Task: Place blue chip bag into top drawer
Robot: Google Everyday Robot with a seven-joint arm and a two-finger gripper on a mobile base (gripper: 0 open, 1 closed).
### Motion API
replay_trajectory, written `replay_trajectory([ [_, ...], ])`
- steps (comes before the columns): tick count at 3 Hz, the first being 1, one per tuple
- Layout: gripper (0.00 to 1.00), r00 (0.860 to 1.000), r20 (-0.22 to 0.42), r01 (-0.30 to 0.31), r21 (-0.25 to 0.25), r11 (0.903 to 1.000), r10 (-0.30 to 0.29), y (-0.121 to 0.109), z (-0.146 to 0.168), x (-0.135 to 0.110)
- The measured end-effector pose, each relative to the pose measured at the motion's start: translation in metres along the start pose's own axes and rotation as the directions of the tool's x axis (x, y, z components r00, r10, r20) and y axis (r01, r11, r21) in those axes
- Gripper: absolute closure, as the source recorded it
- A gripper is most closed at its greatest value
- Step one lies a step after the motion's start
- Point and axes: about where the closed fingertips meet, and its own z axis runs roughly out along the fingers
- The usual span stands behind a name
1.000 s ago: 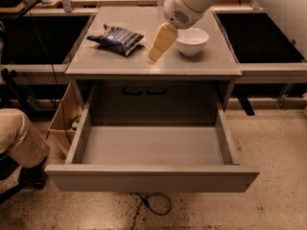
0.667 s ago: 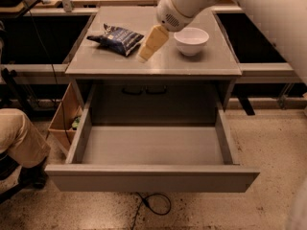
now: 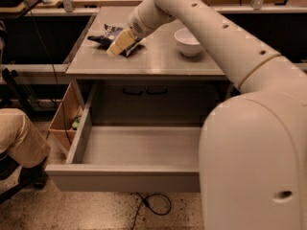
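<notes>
The blue chip bag (image 3: 106,36) lies on the grey table top (image 3: 148,59) at the back left, dark navy with white speckles. My gripper (image 3: 116,45) reaches over the bag from the right, its yellowish tip covering the bag's middle. The top drawer (image 3: 127,152) is pulled fully out below the table, wide, grey and empty inside. My white arm crosses the frame from the lower right and hides the drawer's right end.
A white bowl (image 3: 188,41) stands on the table right of the bag. A tan cardboard box (image 3: 64,116) sits under the table's left side. A person's leg (image 3: 19,138) is at the left edge. A black cable (image 3: 156,204) lies on the floor.
My gripper has moved left from near the bowl across the table and now sits over the blue chip bag. My arm fills much more of the right side.
</notes>
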Motion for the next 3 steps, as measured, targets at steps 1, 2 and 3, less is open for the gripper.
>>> replay_trajectory([
  [1,0.0,0.999,0.021,-0.038,0.039,0.9985,0.037,-0.017,0.041,-0.009],
  [2,0.0,0.997,0.024,-0.072,0.106,0.9917,0.069,-0.033,0.078,-0.014],
  [3,0.16,0.996,0.023,-0.094,0.168,0.9813,0.091,-0.052,0.098,-0.014],
])
